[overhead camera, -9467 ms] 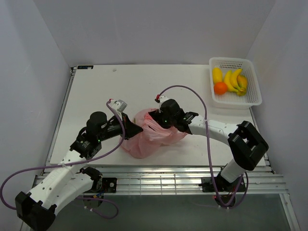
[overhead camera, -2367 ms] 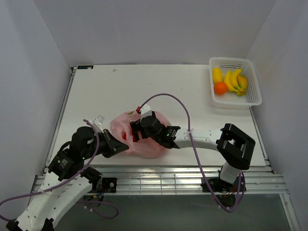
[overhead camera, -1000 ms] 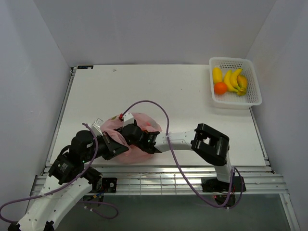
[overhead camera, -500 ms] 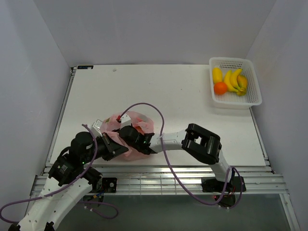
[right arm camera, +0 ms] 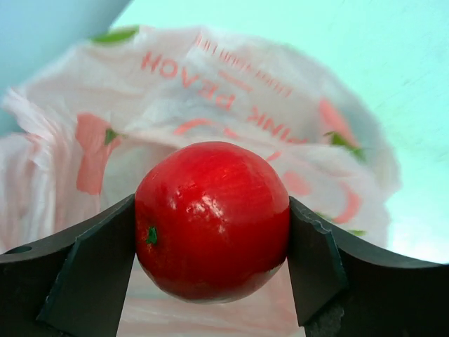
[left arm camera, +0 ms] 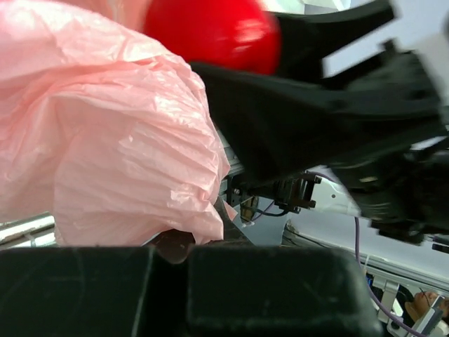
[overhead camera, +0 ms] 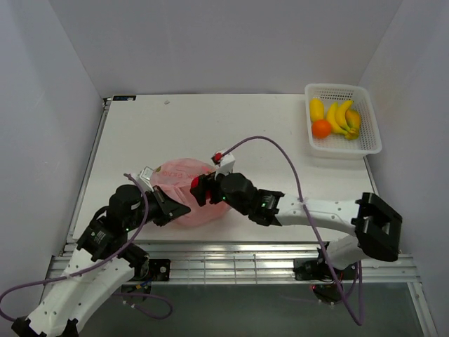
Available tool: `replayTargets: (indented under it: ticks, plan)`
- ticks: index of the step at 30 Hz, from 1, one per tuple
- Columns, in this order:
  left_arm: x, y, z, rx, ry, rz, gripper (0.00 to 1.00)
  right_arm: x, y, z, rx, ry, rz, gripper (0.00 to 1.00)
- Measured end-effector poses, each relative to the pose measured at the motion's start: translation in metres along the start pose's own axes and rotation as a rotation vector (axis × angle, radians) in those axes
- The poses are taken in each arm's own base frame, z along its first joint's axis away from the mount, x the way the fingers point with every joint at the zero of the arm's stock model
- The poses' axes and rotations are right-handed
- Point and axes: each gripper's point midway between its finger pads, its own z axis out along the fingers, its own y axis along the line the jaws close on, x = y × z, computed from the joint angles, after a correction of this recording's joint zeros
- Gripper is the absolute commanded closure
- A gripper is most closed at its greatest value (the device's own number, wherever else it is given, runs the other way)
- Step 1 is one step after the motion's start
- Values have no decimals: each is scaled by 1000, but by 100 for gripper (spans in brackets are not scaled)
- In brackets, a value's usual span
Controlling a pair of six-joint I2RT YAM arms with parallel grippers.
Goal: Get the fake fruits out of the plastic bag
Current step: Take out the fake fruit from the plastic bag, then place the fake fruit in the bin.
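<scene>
The pink plastic bag (overhead camera: 179,200) lies crumpled near the table's front edge, left of centre. My left gripper (overhead camera: 181,208) is shut on a fold of the bag (left arm camera: 105,140) at its near side. My right gripper (overhead camera: 199,188) hovers just above the bag's right part, shut on a glossy red tomato (overhead camera: 196,183). In the right wrist view the tomato (right arm camera: 212,217) sits squarely between both fingers (right arm camera: 91,267), with the printed bag (right arm camera: 245,105) below it. The left wrist view shows the tomato (left arm camera: 210,31) above the bag. A yellow banana bunch (overhead camera: 342,116) and an orange (overhead camera: 320,128) lie in the basket.
A white perforated basket (overhead camera: 342,88) stands at the table's back right corner, also holding yellow oval fruits (overhead camera: 317,108). The right arm's purple cable (overhead camera: 280,151) arcs over the table's middle. Grey walls close in the sides and back.
My right gripper was reaching low into the bag; it has come up and to the right with the red tomato in its jaws. The left gripper has stayed shut on the bag.
</scene>
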Motion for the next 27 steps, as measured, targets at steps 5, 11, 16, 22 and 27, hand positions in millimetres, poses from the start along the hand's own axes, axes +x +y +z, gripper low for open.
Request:
replayTargets:
  ticks: [5, 11, 16, 22, 27]
  plan:
    - [-6, -9, 23, 11, 34, 37, 100, -82, -77, -33, 117, -186, 66, 71]
    - [-7, -12, 62, 4, 131, 88, 100, -163, -274, -86, 578, -372, 94, 69]
    - [-15, -28, 86, 26, 190, 145, 100, -195, -395, -120, 858, -384, 115, 56]
    - [-22, -43, 91, 71, 190, 203, 100, -182, -491, -126, 1021, -286, 182, 8]
    - [-23, -47, 84, 85, 179, 224, 100, -157, -519, -126, 1104, -173, 267, 10]
